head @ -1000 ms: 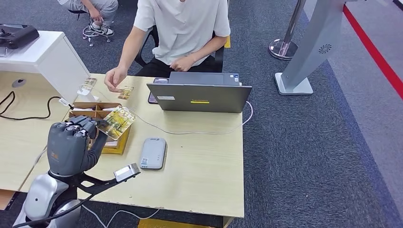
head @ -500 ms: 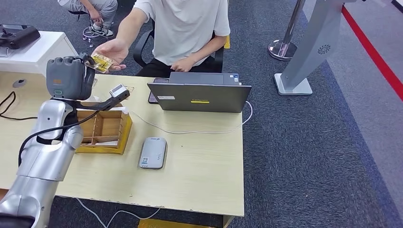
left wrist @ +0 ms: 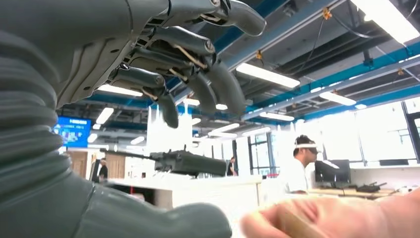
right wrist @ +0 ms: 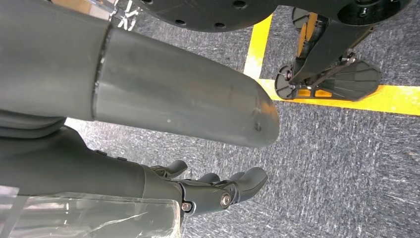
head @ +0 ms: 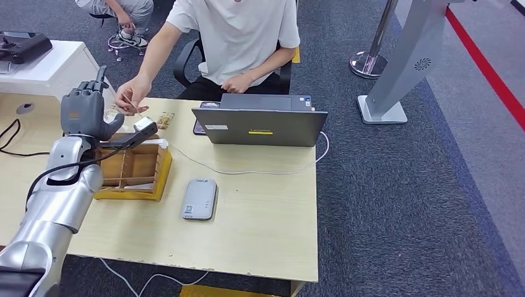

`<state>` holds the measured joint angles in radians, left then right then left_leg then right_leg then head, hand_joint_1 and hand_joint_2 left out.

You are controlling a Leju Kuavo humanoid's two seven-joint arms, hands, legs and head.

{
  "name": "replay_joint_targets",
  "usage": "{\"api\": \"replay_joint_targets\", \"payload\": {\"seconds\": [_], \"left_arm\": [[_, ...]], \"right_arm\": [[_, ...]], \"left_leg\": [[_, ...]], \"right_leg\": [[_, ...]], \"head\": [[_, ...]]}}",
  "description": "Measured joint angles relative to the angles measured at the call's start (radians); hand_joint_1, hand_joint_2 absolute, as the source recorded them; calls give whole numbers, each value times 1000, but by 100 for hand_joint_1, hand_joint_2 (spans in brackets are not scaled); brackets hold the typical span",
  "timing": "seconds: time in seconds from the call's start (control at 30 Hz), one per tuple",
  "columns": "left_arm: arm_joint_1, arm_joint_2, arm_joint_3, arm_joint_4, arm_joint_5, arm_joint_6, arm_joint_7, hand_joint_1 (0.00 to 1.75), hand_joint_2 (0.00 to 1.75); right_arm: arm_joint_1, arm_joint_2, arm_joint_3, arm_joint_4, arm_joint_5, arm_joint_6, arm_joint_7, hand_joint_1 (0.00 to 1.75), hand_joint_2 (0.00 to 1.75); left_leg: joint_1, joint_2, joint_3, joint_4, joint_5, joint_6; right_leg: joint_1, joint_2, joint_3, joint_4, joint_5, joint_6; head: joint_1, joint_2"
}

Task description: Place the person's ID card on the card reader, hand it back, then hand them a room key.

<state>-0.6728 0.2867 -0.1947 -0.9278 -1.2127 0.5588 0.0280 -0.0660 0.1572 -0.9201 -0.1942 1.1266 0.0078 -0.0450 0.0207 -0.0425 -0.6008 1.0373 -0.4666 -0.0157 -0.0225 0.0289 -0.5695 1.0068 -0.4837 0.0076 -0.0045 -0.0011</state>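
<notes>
My head looks down over the desk (head: 260,216). My left wrist camera sits close behind my left hand (left wrist: 163,64), facing across the room; both catch the person's hand (head: 130,102).

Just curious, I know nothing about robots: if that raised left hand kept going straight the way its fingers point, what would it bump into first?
Probably nothing: the left hand points upward over the desk, and the person's hand sits beside it, though depth is unclear.
</notes>
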Motion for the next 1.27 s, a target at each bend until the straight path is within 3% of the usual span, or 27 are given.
{"api": "replay_joint_targets", "payload": {"seconds": [0.2,0.33,0.53,0.6,0.73,0.83,0.97,1.13,1.27], "left_arm": [[106,92,91,-105,261,-90,-90,0,175],[180,185,236,-144,469,-148,-162,0,175],[262,277,405,-159,579,-176,-210,0,175],[325,316,498,-165,714,-205,-234,0,175],[491,381,814,-151,1003,-353,-348,0,175],[561,394,997,-128,1026,-413,-400,0,175],[597,394,1108,-116,1015,-427,-373,0,175],[634,361,1297,2,1149,-477,-333,0,175],[648,277,1460,178,1250,-409,-340,0,0]], "right_arm": [[3,0,-1,0,-10,1,-24,0,0],[5,0,-4,0,-17,2,-35,0,0],[5,-1,-5,0,-21,2,-45,0,0],[5,-1,-8,0,-25,2,-49,0,0],[19,-1,-20,0,-28,3,-42,0,0],[24,-1,-25,0,-29,5,-40,0,0],[18,-1,-28,0,-30,6,-39,0,0],[19,-1,-31,0,-30,13,-22,0,0],[23,-1,-39,1,-25,7,-16,0,0]], "left_leg": [[0,2,-1,-1,0,0],[0,7,-1,-2,-1,-1],[0,5,-2,-3,-2,-2],[0,11,-1,-4,-4,-4],[0,23,4,-4,-10,-5],[1,15,3,-3,-10,-5],[1,3,3,-4,-11,-4],[-1,5,6,-4,-12,-5],[-2,4,7,-4,-13,-4]], "right_leg": [[0,2,-2,0,0,-1],[0,7,-5,1,-1,-1],[0,5,-4,2,-2,-2],[0,12,-4,2,-2,-3],[0,24,-5,2,-4,-5],[0,16,-5,1,-9,-5],[0,4,1,1,-12,-6],[0,4,3,2,-12,-6],[-1,4,4,1,-13,-5]], "head": [[0,0],[-1,0],[-1,0],[-1,0],[-5,0],[-5,0],[-5,0],[-5,0],[-7,0]]}}
